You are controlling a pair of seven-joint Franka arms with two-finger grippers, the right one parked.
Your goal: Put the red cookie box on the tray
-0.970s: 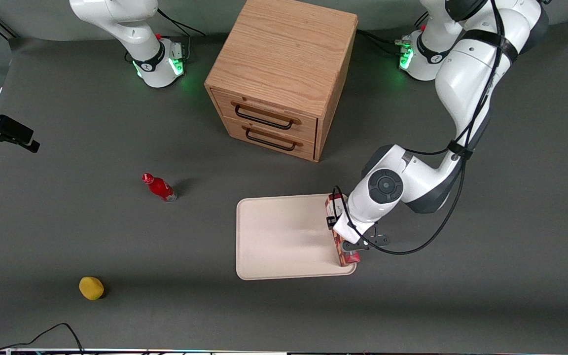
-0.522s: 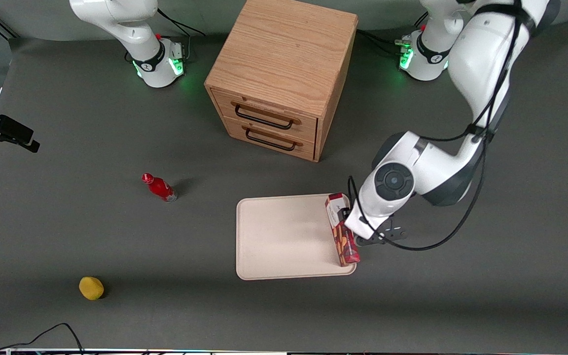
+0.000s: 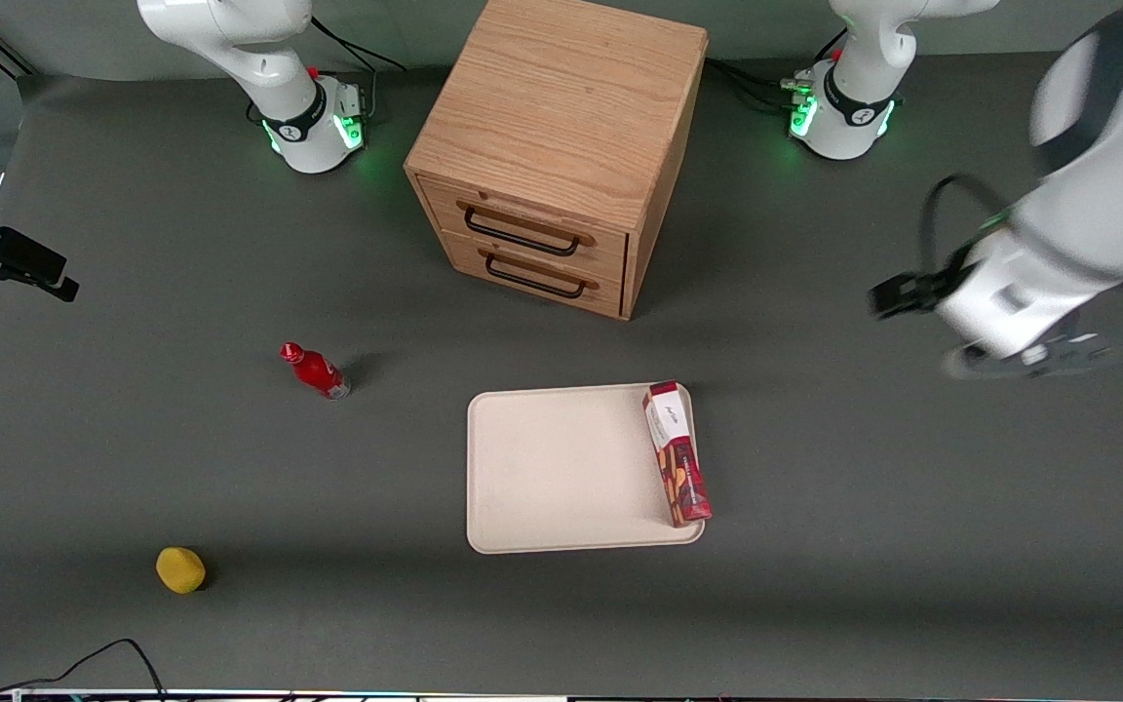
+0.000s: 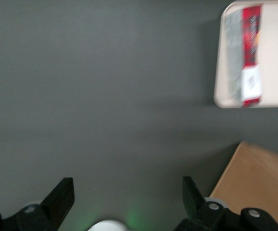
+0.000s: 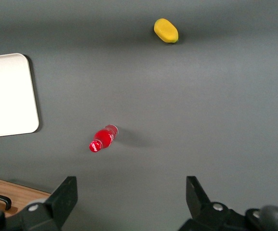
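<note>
The red cookie box [image 3: 678, 453] lies flat on the cream-white tray [image 3: 561, 468], along the tray's edge toward the working arm's end, white end farther from the front camera. My left gripper [image 3: 1020, 351] is raised and well away from the tray, toward the working arm's end of the table. In the left wrist view the gripper [image 4: 127, 190] is open with only bare grey table between its fingers, and the box [image 4: 251, 53] and tray [image 4: 276, 57] show at a distance.
A wooden two-drawer cabinet [image 3: 561, 146] stands farther from the front camera than the tray. A small red bottle [image 3: 316, 370] and a yellow fruit-like object [image 3: 180, 569] lie toward the parked arm's end of the table.
My left gripper has let go of the red cookie box, risen and swung away toward the working arm's end. The box stays on the tray.
</note>
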